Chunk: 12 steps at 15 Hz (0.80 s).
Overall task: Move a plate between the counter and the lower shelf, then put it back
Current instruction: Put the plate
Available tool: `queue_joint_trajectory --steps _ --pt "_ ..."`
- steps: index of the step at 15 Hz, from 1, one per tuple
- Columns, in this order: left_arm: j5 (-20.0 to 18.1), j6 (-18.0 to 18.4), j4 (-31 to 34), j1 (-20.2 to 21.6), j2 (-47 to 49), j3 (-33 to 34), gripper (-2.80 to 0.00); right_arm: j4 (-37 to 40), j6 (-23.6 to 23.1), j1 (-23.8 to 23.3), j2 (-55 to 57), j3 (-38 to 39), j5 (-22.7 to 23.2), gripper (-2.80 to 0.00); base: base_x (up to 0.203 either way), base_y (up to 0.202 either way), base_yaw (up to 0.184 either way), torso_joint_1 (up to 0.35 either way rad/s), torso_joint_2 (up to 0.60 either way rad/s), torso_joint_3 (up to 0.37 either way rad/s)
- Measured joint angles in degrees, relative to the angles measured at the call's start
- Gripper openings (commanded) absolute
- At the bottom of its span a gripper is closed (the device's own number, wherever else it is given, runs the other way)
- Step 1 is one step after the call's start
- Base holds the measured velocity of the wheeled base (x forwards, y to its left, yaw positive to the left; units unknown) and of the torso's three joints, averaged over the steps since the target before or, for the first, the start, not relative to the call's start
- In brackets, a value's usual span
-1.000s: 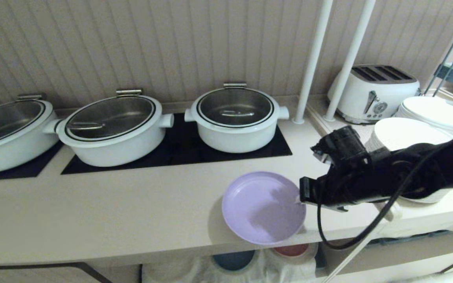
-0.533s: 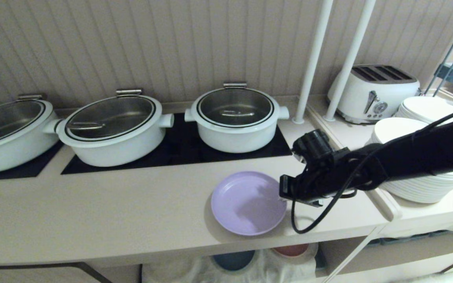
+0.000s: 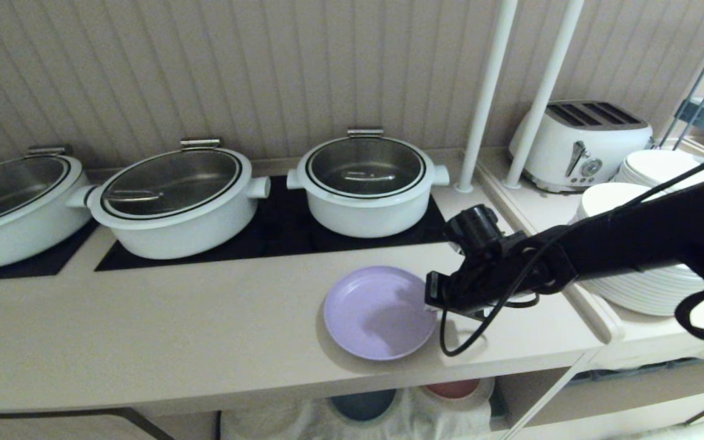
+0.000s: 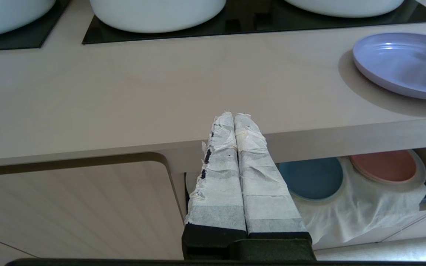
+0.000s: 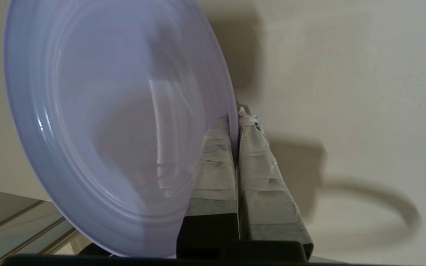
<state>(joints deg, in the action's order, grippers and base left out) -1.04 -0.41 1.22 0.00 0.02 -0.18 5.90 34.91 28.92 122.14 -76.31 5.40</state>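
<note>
Right wrist view shows my right gripper point(image 5: 235, 122) clamped on the near rim of the plate point(image 5: 98, 129), the taped fingers point(image 5: 215, 159) pinching it from above and below at one edge only. From the head camera, the same gripper point(image 3: 431, 293) sits at the plate's right edge over the counter point(image 3: 144, 330), close to the front lip, with the arm reaching in from the right. I judge the plate is either just resting on the worktop or a shade above it; I cannot tell which.

My left gripper point(image 4: 235, 122) hangs parked in front of the counter, fingers pressed together, holding nothing.

What worries me: a single-edge pinch lets the plate swing or slip out if I move fast, and it lies near enough to the front edge that a careless release could tip it over. The arm's cable loop point(image 3: 459, 342) hangs just beside the plate and could drag on it.

The plate is small, round, glossy lilac with a low raised rim and faint concentric rings, empty and clean. Below, the lower shelf point(image 4: 364, 207) holds a blue plate point(image 4: 311, 177) and a pink plate point(image 4: 383, 164) on a white cloth.
</note>
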Motion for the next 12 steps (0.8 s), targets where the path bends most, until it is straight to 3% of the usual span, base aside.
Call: queue_joint_trajectory --steps 9,10,12 --pt "0.0 0.0 0.0 0.0 0.0 0.0 -2.8 0.0 0.7 0.0 1.3 -0.6 -0.1 -2.8 0.0 0.0 0.0 0.0 0.0 0.0" --pt "0.0 0.0 0.0 0.0 0.0 0.0 -2.8 0.1 0.6 0.0 1.3 -0.7 -0.2 0.0 0.0 0.0 0.0 0.0 0.0 0.0" --pt "0.0 0.0 0.0 0.0 0.0 0.0 -2.8 0.0 0.5 0.0 1.4 -0.8 -0.2 0.0 0.0 0.0 0.0 0.0 0.0 0.0"
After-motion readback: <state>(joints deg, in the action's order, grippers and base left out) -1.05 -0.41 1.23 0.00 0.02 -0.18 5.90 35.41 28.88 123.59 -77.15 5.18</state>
